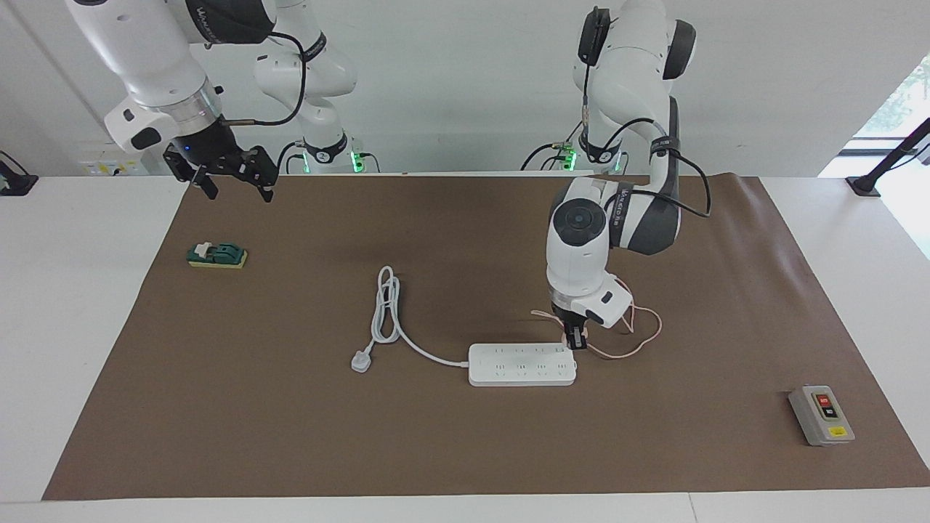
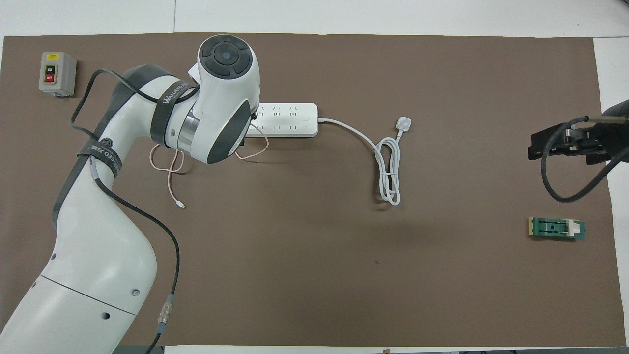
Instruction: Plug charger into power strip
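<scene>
A grey button box (image 1: 821, 415) sits at four o'clock on the brown mat (image 1: 465, 450); a green block (image 1: 217, 256) lies at ten.

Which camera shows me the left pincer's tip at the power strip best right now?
The facing view: the left pincer shows at the end of the power strip, shut on the charger. Overhead, the arm's wrist hides it.

I see the pink charger (image 1: 574, 335) at the white power strip's (image 1: 522, 365) end, its thin cable looping beside it.

White arms (image 1: 577, 247), grey joints, black cables.
</scene>
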You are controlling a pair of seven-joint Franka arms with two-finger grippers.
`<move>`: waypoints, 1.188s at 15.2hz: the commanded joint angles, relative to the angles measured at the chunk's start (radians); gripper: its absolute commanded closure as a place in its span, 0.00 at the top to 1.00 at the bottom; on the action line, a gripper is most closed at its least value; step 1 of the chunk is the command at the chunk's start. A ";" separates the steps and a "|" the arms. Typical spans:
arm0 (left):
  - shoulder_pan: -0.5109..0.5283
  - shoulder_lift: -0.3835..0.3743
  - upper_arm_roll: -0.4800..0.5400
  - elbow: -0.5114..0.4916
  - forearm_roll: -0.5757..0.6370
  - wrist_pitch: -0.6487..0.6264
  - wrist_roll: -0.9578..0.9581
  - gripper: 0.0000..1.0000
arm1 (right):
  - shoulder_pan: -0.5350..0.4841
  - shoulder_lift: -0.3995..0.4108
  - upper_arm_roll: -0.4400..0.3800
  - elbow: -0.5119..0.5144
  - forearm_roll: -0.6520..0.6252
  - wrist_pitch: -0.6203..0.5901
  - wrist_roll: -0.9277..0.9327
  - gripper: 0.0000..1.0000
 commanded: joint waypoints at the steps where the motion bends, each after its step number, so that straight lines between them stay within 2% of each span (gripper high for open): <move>1: 0.003 0.002 -0.004 -0.008 0.029 0.039 -0.011 0.00 | -0.020 -0.017 0.014 -0.018 -0.013 0.000 -0.019 1.00; 6: -0.009 0.005 -0.007 -0.014 0.023 0.106 -0.009 0.00 | -0.020 -0.017 0.016 -0.018 -0.013 0.000 -0.019 1.00; 14: -0.014 -0.016 -0.007 -0.120 0.026 0.177 0.005 0.00 | -0.020 -0.017 0.016 -0.018 -0.012 0.000 -0.019 1.00; 18: -0.014 -0.024 -0.009 -0.135 0.024 0.175 0.008 0.00 | -0.020 -0.017 0.014 -0.018 -0.013 0.000 -0.019 1.00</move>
